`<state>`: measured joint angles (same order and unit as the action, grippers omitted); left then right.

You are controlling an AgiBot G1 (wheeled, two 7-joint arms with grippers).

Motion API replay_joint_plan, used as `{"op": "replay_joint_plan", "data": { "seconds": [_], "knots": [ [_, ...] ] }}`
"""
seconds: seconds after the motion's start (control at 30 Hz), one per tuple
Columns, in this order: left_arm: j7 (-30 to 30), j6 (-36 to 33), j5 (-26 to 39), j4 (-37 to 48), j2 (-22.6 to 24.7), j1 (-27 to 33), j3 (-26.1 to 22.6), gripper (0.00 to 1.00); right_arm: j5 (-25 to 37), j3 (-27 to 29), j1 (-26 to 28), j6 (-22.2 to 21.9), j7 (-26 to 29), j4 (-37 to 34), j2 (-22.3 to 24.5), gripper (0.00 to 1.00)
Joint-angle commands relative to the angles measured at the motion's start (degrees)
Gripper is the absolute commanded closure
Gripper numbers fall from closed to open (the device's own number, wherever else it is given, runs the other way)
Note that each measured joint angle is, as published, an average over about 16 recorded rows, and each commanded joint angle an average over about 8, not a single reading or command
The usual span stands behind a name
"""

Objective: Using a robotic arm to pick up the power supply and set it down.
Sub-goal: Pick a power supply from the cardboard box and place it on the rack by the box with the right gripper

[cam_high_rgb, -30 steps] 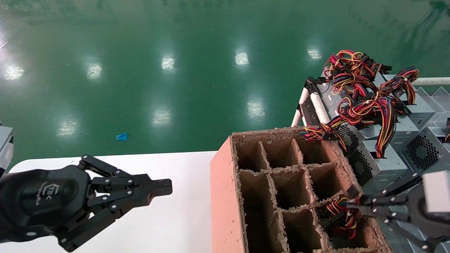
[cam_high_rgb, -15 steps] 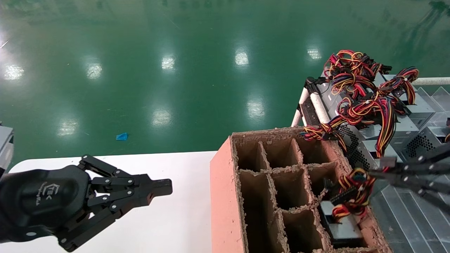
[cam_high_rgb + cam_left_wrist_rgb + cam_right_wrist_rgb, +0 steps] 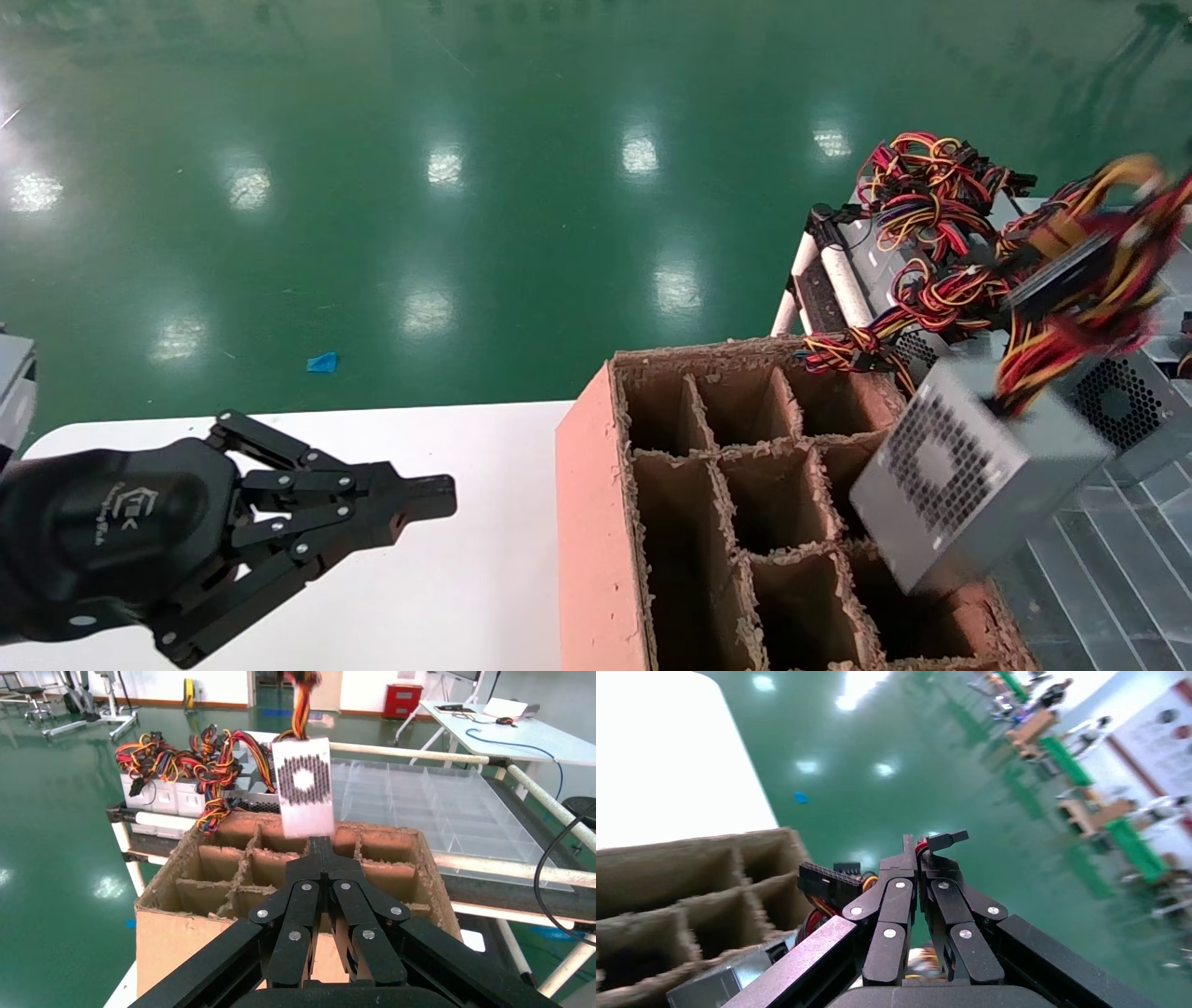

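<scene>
A: R gripper [image 3: 916, 855]?
B: Jaws pressed together on wire bundle [image 3: 828, 885] of the power supply [image 3: 968, 466]. Not visible in head view, off the edge.
A: PSU where?
B: Hanging below the closed jaws by its wires, tilted, vent face [image 3: 303, 780] w/ round fan opening turned outward. Clear of the cardboard box [image 3: 596, 522], above its near right corner, over the cells there. Grey casing corner [image 3: 729, 983] seen at lower left in R wrist view.
A: L gripper [image 3: 438, 496]?
B: Parked over white table [image 3: 447, 596], jaws closed tip to tip, pointing at the box, well apart from PSU.
A: Else?
B: Other PSUs [image 3: 1113, 401] w/ tangled wires [image 3: 922, 186] on rack beyond the box, far side from L jaws.
</scene>
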<state>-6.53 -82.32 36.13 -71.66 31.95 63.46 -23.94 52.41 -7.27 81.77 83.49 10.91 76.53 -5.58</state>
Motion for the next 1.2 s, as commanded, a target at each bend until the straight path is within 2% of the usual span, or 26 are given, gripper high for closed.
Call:
{"op": "replay_joint_plan", "data": {
  "seconds": [0.03, 0.37, 0.63, 0.93, 1.2],
  "knots": [
    [0.0, 0.0, 0.0, 0.0, 0.0, 0.0, 0.0, 1.0, -0.37, 0.96, 0.67, -0.72, -0.12, 0.01, 1.06, 1.0],
    [0.0, 0.0, 0.0, 0.0, 0.0, 0.0, 0.0, 1.0, 0.43, 1.72, 0.77, -1.54, 0.44, -1.32, 6.52, 1.0],
    [0.0, 0.0, 0.0, 0.0, 0.0, 0.0, 0.0, 1.0, 1.34, -0.67, 2.13, 0.72, 0.11, -4.96, 11.39, 1.0],
    [0.0, 0.0, 0.0, 0.0, 0.0, 0.0, 0.0, 1.0, 3.24, -8.15, 6.49, 3.18, -2.93, -10.32, 15.26, 1.0],
    [0.0, 0.0, 0.0, 0.0, 0.0, 0.0, 0.0, 1.0, 1.74, -17.46, 10.05, 3.17, -7.0, -14.26, 15.38, 1.0]
  ]
}}
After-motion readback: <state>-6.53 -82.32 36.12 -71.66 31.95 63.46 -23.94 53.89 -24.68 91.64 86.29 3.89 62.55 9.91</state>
